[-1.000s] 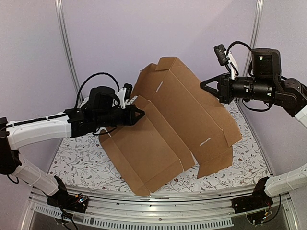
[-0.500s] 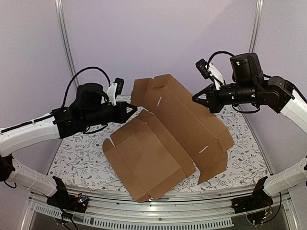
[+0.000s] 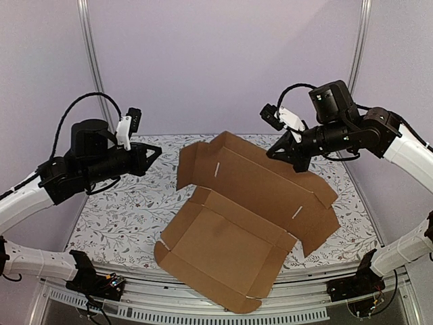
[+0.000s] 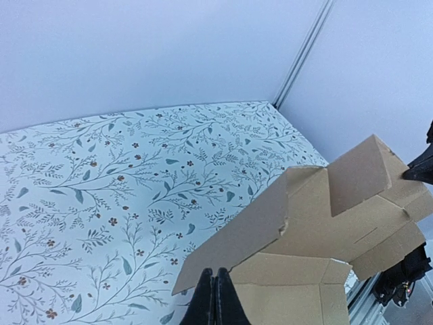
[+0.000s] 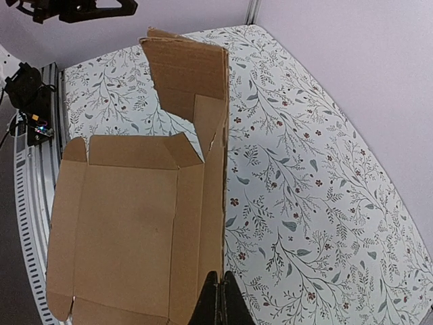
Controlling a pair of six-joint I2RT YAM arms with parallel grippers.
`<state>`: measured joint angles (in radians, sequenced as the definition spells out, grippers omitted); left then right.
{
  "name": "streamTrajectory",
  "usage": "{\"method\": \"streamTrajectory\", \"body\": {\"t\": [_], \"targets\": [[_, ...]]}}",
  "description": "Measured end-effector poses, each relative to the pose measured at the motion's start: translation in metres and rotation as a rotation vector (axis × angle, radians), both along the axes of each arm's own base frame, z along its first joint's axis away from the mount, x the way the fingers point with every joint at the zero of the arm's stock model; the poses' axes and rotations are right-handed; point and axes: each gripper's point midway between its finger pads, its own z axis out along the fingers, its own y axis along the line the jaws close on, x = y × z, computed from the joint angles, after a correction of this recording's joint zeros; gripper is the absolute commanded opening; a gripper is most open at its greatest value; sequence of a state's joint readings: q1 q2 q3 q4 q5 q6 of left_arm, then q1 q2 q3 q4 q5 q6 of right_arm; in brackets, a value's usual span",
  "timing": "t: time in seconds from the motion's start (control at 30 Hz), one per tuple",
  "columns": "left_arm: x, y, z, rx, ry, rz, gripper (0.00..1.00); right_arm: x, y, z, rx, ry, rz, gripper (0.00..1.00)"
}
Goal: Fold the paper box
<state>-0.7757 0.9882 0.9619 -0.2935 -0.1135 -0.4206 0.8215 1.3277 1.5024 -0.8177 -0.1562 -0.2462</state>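
Note:
The paper box (image 3: 230, 230) is a brown cardboard sheet held up open above the flowered table (image 3: 115, 217) by my right gripper, with its back panel and side flaps raised. Its near corner hangs over the front rail. My left gripper (image 3: 157, 149) is shut and empty, hovering left of the box's far left flap with a gap between them. From the left wrist, the shut tips (image 4: 216, 273) point at the box (image 4: 298, 217) just ahead. My right gripper (image 3: 271, 154) is shut, its tips at the raised back panel's upper edge. In the right wrist view the tips (image 5: 218, 277) sit right on that edge of the box (image 5: 128, 223).
Metal frame posts (image 3: 91, 61) rise at the back corners in front of the lilac walls. A slotted metal rail (image 3: 203, 308) with cable clusters runs along the near edge. The left arm (image 5: 74, 8) shows at the top of the right wrist view.
The box has swung down toward the near edge but still hangs tilted from my right gripper. My left gripper has pulled back left off it. My right gripper has moved left and down.

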Motion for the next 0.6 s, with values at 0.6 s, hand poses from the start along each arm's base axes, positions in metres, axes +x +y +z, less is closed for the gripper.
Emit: {"method": "streamTrajectory", "body": {"t": [0.6], "targets": [[0.041, 0.014, -0.1, 0.039, 0.186, 0.022, 0.0, -0.032, 0.017, -0.009, -0.052, -0.08, 0.284, 0.0]]}}
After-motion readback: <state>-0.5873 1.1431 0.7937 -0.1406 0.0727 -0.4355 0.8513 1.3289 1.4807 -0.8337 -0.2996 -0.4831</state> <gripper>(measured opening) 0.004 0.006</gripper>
